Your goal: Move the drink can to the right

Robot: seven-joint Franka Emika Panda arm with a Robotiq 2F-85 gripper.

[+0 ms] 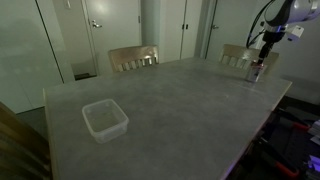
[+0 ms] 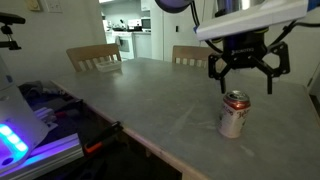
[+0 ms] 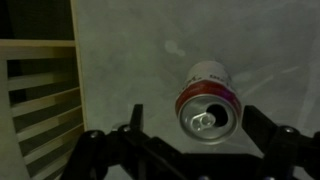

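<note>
The drink can (image 2: 234, 113) is a small silver cylinder with a red band near its top rim. It stands upright on the grey table (image 2: 150, 100) near a corner. In an exterior view it shows at the far right (image 1: 256, 71). The wrist view looks down on its opened top (image 3: 207, 115). My gripper (image 2: 247, 78) hangs open just above the can, with its fingers spread to either side. In the wrist view the fingers (image 3: 200, 125) flank the can top without touching it. Nothing is held.
A square translucent plastic container (image 1: 104, 119) sits at the other end of the table. Wooden chairs (image 1: 133, 58) (image 2: 92, 55) stand along the far edge. A chair's slats (image 3: 40, 100) lie just beyond the table edge beside the can.
</note>
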